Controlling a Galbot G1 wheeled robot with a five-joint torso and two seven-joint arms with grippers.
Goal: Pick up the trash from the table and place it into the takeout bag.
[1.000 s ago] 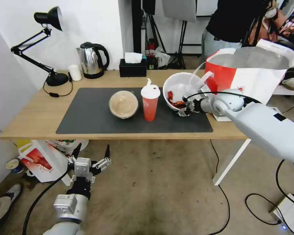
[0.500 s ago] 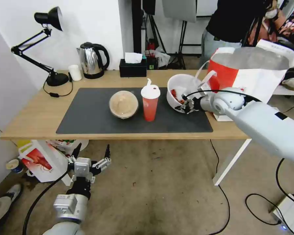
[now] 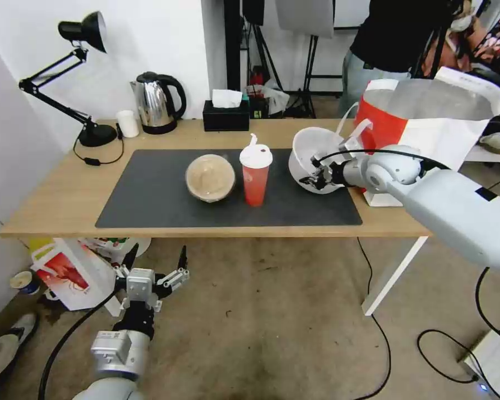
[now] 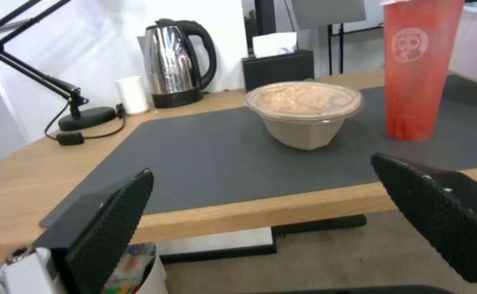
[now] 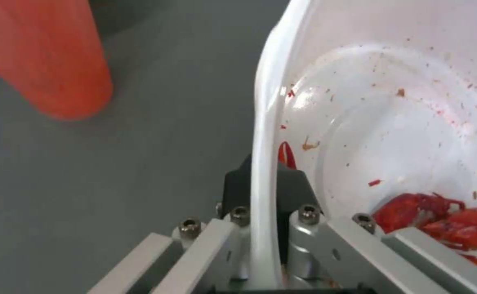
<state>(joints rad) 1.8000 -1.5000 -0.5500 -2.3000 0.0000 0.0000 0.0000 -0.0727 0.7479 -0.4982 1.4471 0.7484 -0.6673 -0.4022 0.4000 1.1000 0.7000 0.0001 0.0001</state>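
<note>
Since a second ago: white bowl [image 3: 315, 158] raised off the mat and tipped steeply, carried nearer the takeout bag [image 3: 428, 119]; nearest, left gripper [image 3: 153, 261] parked below the table [image 3: 55, 205] edge, fingers spread wide, holding nothing; on the mat, beige lidded container [image 3: 209, 177], then red cup [image 3: 255, 175], both upright; farther right, right gripper [image 3: 312, 173] pinched on the bowl's thin rim, crayfish scraps [image 5: 445, 220] pooled at the low side; probable risks: scraps spilling through excess tilt, rim slipping from so narrow a hold, bowl snagging the bag's loop handle [image 3: 353, 130].

Bright, even light; soft wrist-view blur
</note>
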